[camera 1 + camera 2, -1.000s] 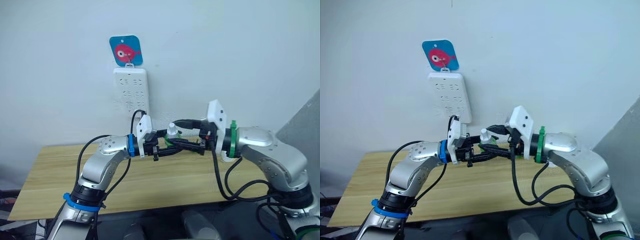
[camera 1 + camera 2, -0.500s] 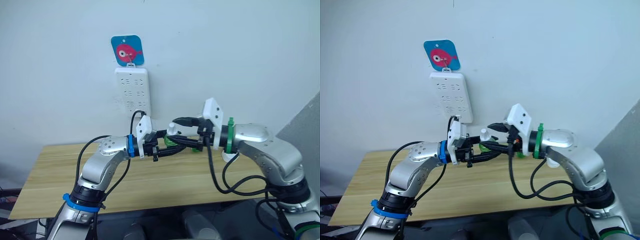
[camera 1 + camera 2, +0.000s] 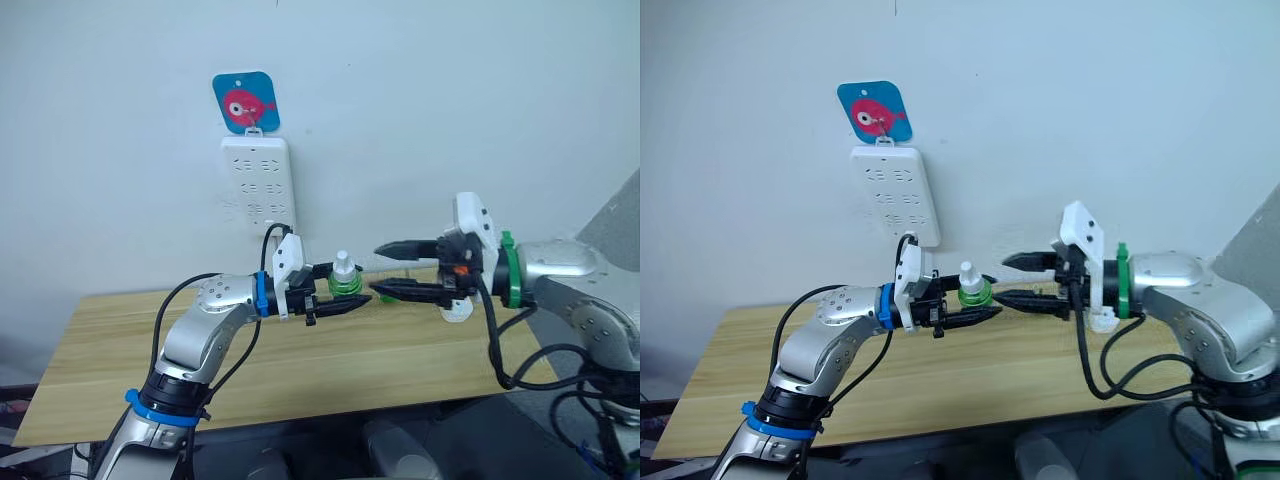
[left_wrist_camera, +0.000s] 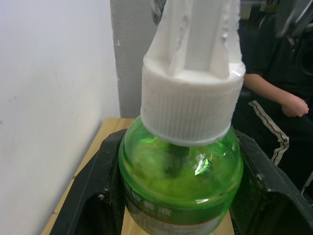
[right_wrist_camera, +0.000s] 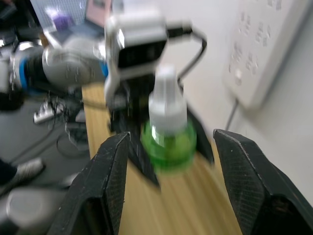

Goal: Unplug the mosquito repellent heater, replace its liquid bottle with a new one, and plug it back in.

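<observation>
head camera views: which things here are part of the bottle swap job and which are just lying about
Part of the job:
- green liquid bottle, white cap, held in the left gripper
- right gripper, open, apart from the bottle
- white power strip on the wall

Just there:
- fish sticker above the strip
- wooden table

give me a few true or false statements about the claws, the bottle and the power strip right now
1. The left claw grips a green liquid bottle. True.
2. The right claw is shut on the bottle. False: it is open and apart from it.
3. The bottle has a white cap. True.
4. The power strip lies flat on the table. False: it hangs on the wall.
5. A fish picture hangs above the strip. True.
</observation>
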{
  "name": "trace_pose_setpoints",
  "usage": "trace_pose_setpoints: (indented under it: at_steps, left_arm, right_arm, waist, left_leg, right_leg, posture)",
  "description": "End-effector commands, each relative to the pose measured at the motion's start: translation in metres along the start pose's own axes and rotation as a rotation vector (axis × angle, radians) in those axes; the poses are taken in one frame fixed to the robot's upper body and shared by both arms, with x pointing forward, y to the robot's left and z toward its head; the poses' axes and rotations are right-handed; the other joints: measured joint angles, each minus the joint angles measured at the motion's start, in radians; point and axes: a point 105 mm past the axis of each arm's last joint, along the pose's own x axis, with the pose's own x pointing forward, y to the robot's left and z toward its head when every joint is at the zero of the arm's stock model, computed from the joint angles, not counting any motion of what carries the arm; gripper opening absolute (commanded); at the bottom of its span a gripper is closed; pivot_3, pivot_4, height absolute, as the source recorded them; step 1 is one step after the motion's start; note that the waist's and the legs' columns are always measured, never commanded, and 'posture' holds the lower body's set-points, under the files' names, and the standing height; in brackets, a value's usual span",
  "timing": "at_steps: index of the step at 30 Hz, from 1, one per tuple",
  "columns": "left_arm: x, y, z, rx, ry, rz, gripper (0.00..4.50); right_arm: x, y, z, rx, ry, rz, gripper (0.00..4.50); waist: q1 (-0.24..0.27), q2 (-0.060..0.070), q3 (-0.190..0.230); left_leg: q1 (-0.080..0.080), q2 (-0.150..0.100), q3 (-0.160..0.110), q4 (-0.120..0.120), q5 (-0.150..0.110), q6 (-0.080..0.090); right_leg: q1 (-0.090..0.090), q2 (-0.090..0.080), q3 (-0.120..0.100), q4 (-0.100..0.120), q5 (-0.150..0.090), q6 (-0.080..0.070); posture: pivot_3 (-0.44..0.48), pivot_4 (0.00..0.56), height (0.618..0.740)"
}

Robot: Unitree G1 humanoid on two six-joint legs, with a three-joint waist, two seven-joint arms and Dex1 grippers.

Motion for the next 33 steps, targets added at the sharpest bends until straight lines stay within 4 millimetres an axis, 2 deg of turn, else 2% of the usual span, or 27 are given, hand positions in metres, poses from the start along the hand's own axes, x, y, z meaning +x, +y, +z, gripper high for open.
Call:
trace_pose_setpoints:
  at_steps: [1,8,11,16,17,22,26,29,31,33]
  left_arm:
    - [0.001,-0.005,0.009,0.053,-0.015,-0.025,2.28]
    - [0.001,-0.006,0.009,0.055,-0.01,-0.029,2.28]
    - [0.0,-0.007,0.009,0.055,-0.008,-0.028,2.28]
    - [0.0,-0.008,0.008,0.054,-0.004,-0.028,2.28]
    - [0.0,-0.008,0.008,0.054,-0.003,-0.028,2.28]
    - [-0.002,-0.009,0.004,0.049,0.01,-0.027,2.28]
    - [-0.006,-0.008,-0.004,0.027,0.04,-0.011,2.28]
    - [-0.014,-0.006,-0.018,-0.004,0.083,0.02,2.28]
    - [-0.022,-0.004,-0.027,-0.019,0.11,0.052,2.28]
    - [-0.03,-0.001,-0.034,-0.044,0.128,0.098,2.28]
  right_arm:
    - [0.01,0.002,0.01,-0.037,-0.035,-0.011,2.81]
    - [0.025,0.003,0.007,-0.036,-0.037,0.015,2.81]
    - [0.028,0.003,0.007,-0.037,-0.041,0.019,2.23]
    - [0.029,0.004,0.009,-0.04,-0.054,0.028,0.44]
    - [0.029,0.004,0.01,-0.041,-0.055,0.03,0.3]
    - [0.024,0.004,0.021,-0.055,-0.094,0.037,0.31]
    - [0.014,0.0,0.045,-0.078,-0.177,0.015,0.31]
    - [0.004,-0.008,0.057,-0.086,-0.226,-0.046,0.31]
    - [0.0,-0.016,0.057,-0.082,-0.24,-0.11,0.31]
    - [-0.002,-0.026,0.043,-0.078,-0.216,-0.19,0.31]
  waist:
    - [0.002,0.0,0.0]
    - [0.005,0.0,0.0]
    - [0.005,0.0,0.0]
    - [0.005,0.0,0.0]
    - [0.005,0.0,0.0]
    - [0.005,0.0,0.0]
    - [0.004,0.0,0.0]
    - [0.004,0.0,0.0]
    - [0.004,0.0,0.0]
    - [0.003,0.0,0.0]
  left_leg:
    - [-0.001,0.0,0.0,0.0,0.0,0.0]
    - [-0.001,0.0,0.0,0.0,0.0,0.0]
    - [-0.001,0.0,0.0,0.0,0.0,0.0]
    - [-0.001,0.0,0.0,0.0,0.0,0.0]
    - [-0.001,0.0,0.0,-0.001,0.0,0.0]
    - [-0.001,0.0,0.0,-0.001,0.0,0.0]
    - [-0.001,0.0,0.0,-0.001,0.0,0.0]
    - [-0.001,0.0,0.0,-0.001,0.0,0.0]
    - [-0.001,0.0,0.0,-0.002,0.0,0.0]
    - [0.0,0.0,0.0,-0.003,0.0,0.0]
  right_leg:
    - [0.0,0.0,0.0,0.0,0.0,0.0]
    - [0.0,-0.001,0.0,-0.001,0.0,0.0]
    - [0.0,-0.001,0.0,-0.001,0.0,0.0]
    - [-0.001,-0.001,0.0,-0.001,0.0,0.0]
    - [-0.001,-0.001,0.0,-0.001,0.0,0.0]
    - [-0.001,-0.001,0.0,-0.001,0.0,0.0]
    - [-0.001,-0.001,0.0,-0.001,0.0,0.0]
    - [-0.001,-0.001,0.0,-0.001,0.0,0.0]
    - [-0.001,-0.001,0.0,-0.001,0.0,0.0]
    - [-0.001,-0.001,0.0,-0.001,0.0,0.0]
  posture:
    - [-0.234,0.054,0.74]
    - [-0.226,0.051,0.74]
    - [-0.222,0.051,0.74]
    - [-0.22,0.05,0.74]
    - [-0.22,0.05,0.74]
    - [-0.221,0.049,0.74]
    - [-0.22,0.051,0.74]
    - [-0.22,0.053,0.74]
    - [-0.224,0.058,0.74]
    - [-0.225,0.062,0.74]
